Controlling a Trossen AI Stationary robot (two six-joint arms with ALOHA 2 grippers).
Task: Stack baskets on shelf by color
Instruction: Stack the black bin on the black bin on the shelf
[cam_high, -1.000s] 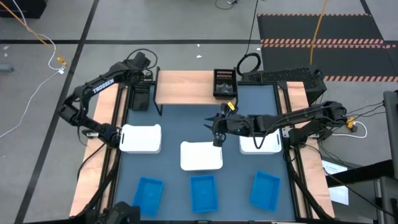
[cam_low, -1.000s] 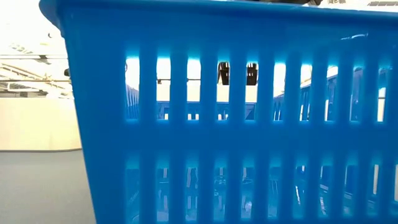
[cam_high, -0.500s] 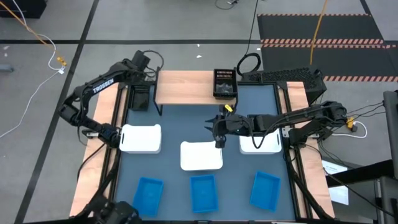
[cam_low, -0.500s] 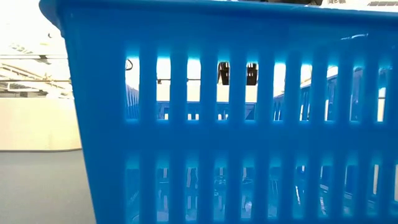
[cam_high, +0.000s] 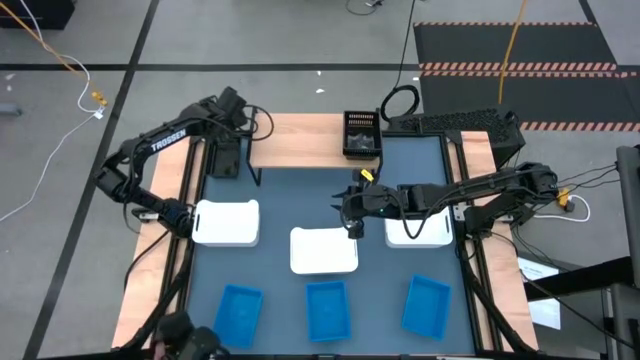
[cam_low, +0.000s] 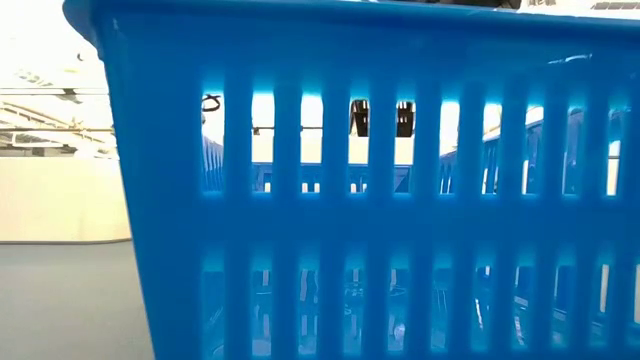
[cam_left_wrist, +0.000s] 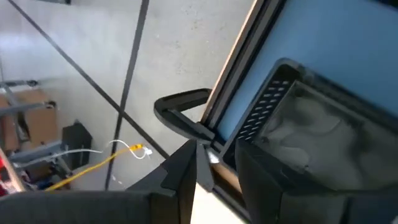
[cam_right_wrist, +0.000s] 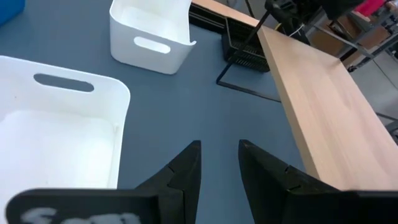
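Note:
Three white baskets (cam_high: 227, 222) (cam_high: 324, 250) (cam_high: 418, 228) stand in a row mid-table. Three blue baskets (cam_high: 238, 312) (cam_high: 328, 308) (cam_high: 427, 303) stand along the near edge. One black basket (cam_high: 362, 135) stands on the right end of the light-wood shelf (cam_high: 300, 140). Another black basket (cam_high: 226, 158) stands on the table at the shelf's left end. My left gripper (cam_high: 236, 128) hangs just above it, beside its slotted wall (cam_left_wrist: 261, 118), fingers nearly together and empty. My right gripper (cam_high: 350, 222) hovers between the middle white basket and the shelf, nearly shut and empty.
The low view is filled by the slotted side of a blue basket (cam_low: 380, 200). A black clamp (cam_left_wrist: 180, 112) grips the table's left edge near the black basket. The right wrist view shows bare tabletop (cam_right_wrist: 205, 99) between the white baskets and the shelf (cam_right_wrist: 323, 93).
My left gripper has shifted a little toward the table's right, toward the shelf's left end, staying above the black basket. The baskets have stayed put.

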